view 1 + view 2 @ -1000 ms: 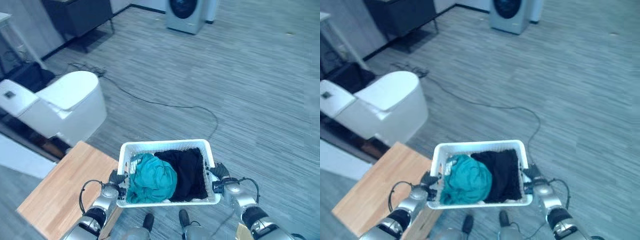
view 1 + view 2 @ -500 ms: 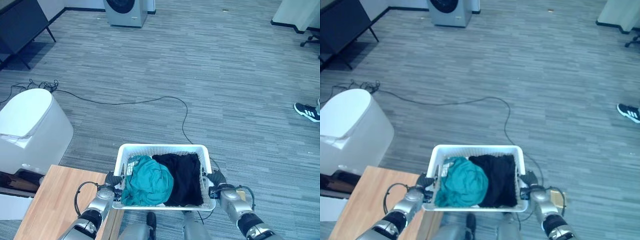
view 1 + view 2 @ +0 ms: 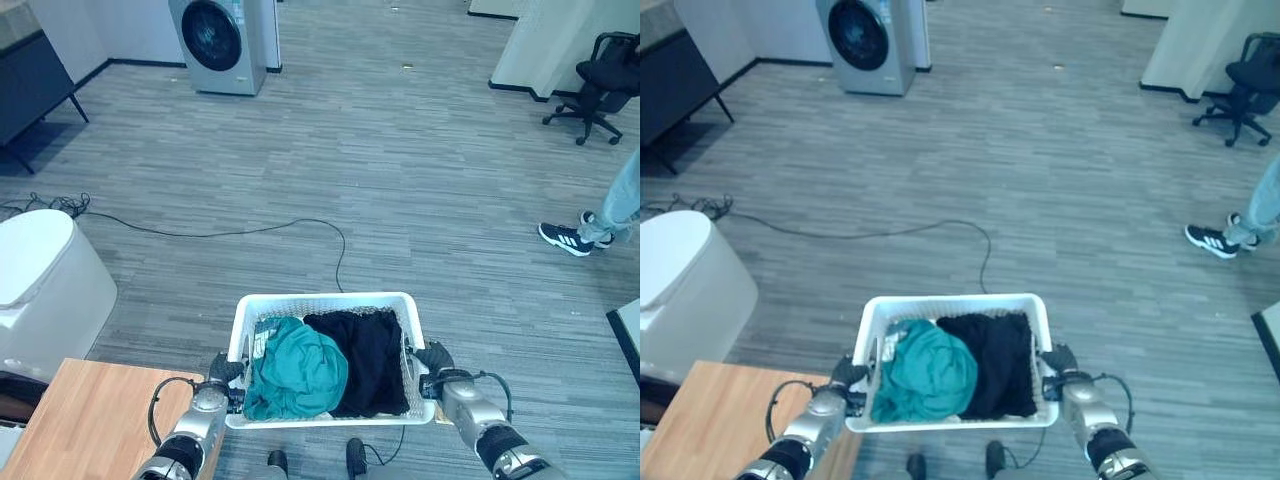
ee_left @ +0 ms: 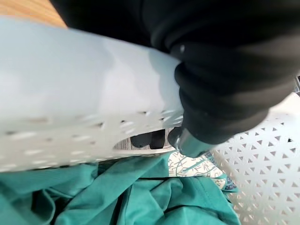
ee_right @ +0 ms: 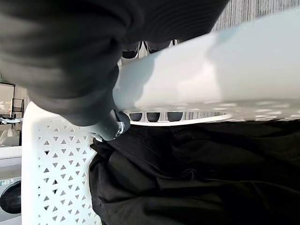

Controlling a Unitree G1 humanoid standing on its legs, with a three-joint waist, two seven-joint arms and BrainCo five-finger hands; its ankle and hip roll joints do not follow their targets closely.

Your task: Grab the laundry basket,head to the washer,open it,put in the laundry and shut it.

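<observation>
Your left hand (image 3: 212,372) and right hand (image 3: 440,362) each grip a side rim of the basket (image 3: 320,302), held above the floor; teal cloth (image 3: 296,366) and black cloth (image 3: 368,352) inside, washer (image 3: 218,45) far ahead.

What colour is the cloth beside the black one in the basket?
Teal, clearest in the left eye view.

- The basket (image 3: 322,304) is held between the left hand (image 3: 222,372) and right hand (image 3: 437,360).
- The washer (image 3: 217,45) is located far ahead, to the left.
- A table (image 3: 70,420) lies at the lower left.
</observation>
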